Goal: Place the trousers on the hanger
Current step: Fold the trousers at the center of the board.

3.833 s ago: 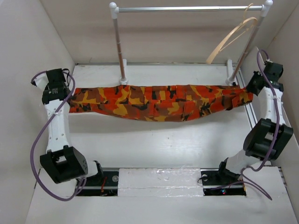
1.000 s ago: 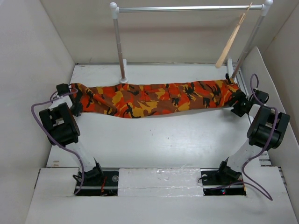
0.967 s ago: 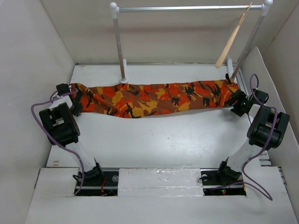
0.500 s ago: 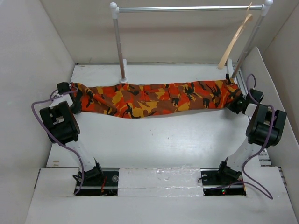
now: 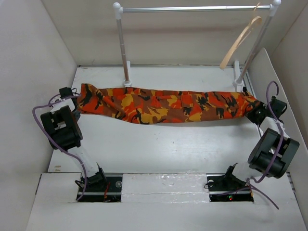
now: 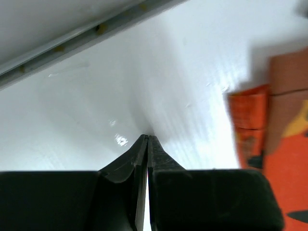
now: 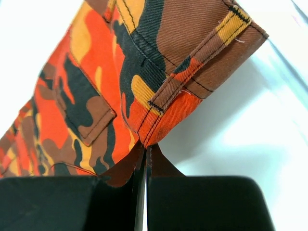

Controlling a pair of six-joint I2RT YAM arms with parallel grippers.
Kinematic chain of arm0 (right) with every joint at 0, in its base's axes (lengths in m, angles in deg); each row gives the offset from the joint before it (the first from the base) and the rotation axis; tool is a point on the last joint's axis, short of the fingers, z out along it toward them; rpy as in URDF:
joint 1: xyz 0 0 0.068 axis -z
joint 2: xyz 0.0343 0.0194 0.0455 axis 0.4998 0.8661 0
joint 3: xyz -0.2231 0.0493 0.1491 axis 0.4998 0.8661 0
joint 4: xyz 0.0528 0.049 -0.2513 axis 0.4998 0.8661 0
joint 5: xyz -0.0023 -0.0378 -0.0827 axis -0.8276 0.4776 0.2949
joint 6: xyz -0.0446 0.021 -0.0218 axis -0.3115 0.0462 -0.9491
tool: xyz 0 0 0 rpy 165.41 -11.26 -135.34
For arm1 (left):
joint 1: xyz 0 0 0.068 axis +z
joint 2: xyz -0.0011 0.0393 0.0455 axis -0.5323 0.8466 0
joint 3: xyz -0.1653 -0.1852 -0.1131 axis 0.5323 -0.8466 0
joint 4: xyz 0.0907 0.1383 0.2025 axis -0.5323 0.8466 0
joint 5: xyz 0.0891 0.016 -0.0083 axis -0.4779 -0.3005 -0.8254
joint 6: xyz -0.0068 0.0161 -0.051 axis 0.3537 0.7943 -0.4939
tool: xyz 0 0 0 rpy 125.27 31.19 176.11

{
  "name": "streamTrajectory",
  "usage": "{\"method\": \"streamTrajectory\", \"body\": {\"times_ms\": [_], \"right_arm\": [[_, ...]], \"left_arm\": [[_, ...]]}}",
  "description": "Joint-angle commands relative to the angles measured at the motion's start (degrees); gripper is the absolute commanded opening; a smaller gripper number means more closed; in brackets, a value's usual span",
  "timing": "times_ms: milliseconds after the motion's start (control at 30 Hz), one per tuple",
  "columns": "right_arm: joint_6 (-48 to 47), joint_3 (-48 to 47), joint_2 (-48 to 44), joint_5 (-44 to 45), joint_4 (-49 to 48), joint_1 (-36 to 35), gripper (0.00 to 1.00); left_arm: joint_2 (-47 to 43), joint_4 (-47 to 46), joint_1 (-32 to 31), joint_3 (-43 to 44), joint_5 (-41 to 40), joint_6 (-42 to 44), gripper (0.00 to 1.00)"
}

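The camouflage trousers (image 5: pixel 163 105) lie stretched left to right across the white table. My right gripper (image 5: pixel 255 111) is shut on a hemmed corner at their right end; in the right wrist view the cloth (image 7: pixel 96 86) is pinched at my fingertips (image 7: pixel 146 146). My left gripper (image 5: pixel 70 94) sits just left of the trousers' left end. In the left wrist view it (image 6: pixel 147 137) is shut with nothing between its jaws, and the cloth (image 6: pixel 284 144) lies apart to the right. The pale wooden hanger (image 5: pixel 239 41) hangs from the right end of the rail.
The metal clothes rail (image 5: pixel 192 8) on white posts stands at the back, its left post (image 5: pixel 123 48) just behind the trousers. Side walls close in on the left (image 5: pixel 33 72) and right (image 5: pixel 293 57). A wall seam (image 6: pixel 86 33) runs above my left gripper.
The trousers have slid to the right with my right gripper, which moved right and nearer. My left gripper no longer holds the left end. The hanger has swung a little.
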Motion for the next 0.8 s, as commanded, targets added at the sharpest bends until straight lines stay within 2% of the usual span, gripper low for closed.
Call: {"method": "streamTrajectory", "body": {"times_ms": [0, 133, 167, 233, 267, 367, 500, 700, 767], "right_arm": [[-3.8, 1.8, -3.4, -0.5, 1.7, 3.3, 0.00], [-6.7, 2.8, -4.8, -1.3, 4.7, 5.5, 0.00], [-7.3, 3.2, -5.0, -2.0, 4.8, 6.4, 0.00], [-8.9, 3.4, -5.5, -3.1, 5.7, 8.2, 0.00], [-9.7, 3.2, -5.5, -3.1, 6.2, 9.4, 0.00], [-11.0, 2.5, -5.5, -3.6, 7.3, 9.4, 0.00], [-10.4, 3.3, -5.1, -5.9, 6.0, 9.4, 0.00], [-10.9, 3.3, -5.1, -6.5, 6.1, 9.4, 0.00], [-10.7, 3.4, -5.0, -7.1, 5.5, 9.4, 0.00]], "left_arm": [[-4.3, 3.5, 0.2, -1.7, -1.9, 1.6, 0.00], [-8.4, -1.8, 0.2, -4.5, 12.3, 2.6, 0.00], [-9.0, -3.0, 0.2, -5.4, 15.0, 2.9, 0.11], [-10.3, -4.5, 0.2, -5.5, 21.7, 2.8, 0.24], [-10.3, -5.1, 0.2, -5.6, 23.2, 2.5, 0.38], [-9.4, -6.7, 0.2, -5.1, 29.5, 0.7, 0.48], [-6.1, -8.9, -0.3, -4.6, 32.0, -1.7, 0.50], [1.1, -3.9, -3.0, 1.7, 26.2, -2.5, 0.49], [1.5, -4.4, -3.0, 2.1, 25.5, -3.4, 0.45]]}}
